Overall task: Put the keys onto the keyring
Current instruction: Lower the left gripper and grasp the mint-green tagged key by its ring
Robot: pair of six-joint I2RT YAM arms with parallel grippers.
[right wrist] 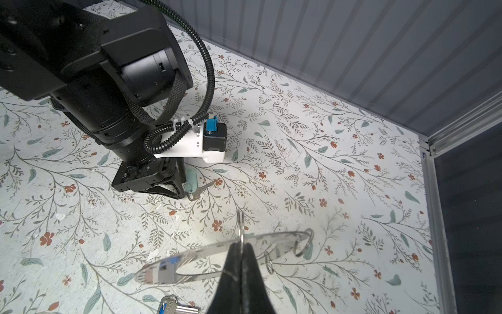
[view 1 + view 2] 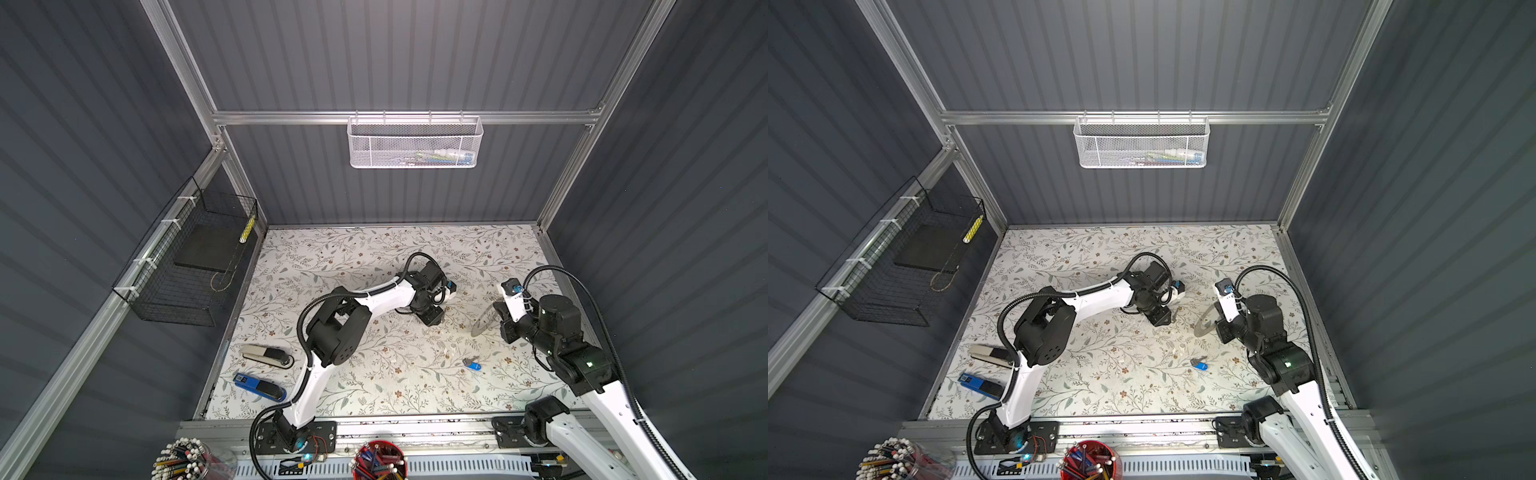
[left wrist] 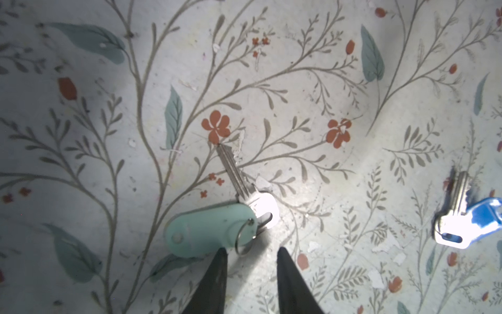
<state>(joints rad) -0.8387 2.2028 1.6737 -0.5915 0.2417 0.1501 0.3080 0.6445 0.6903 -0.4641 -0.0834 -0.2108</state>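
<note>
A silvery key with a mint-green tag (image 3: 209, 233) lies flat on the floral tabletop. Its small split ring sits just ahead of my left gripper (image 3: 251, 249), whose jaws stand apart around nothing. This key (image 1: 196, 187) also shows beside the left gripper (image 1: 173, 187) in the right wrist view. The key with the blue tag (image 3: 461, 223) lies apart, nearer the front in both top views (image 2: 471, 365) (image 2: 1199, 365). My right gripper (image 1: 240, 246) is shut on the band of the large flat grey keyring (image 1: 168, 269), held above the table (image 2: 484, 320) (image 2: 1204, 322). Small wire rings (image 1: 304, 243) hang on it.
Two staplers, one beige and black (image 2: 268, 355) and one blue and black (image 2: 259, 386), lie at the front left. A black wire basket (image 2: 187, 266) hangs on the left wall, a white mesh basket (image 2: 415, 143) on the back rail. Pen cups (image 2: 380, 461) stand in front.
</note>
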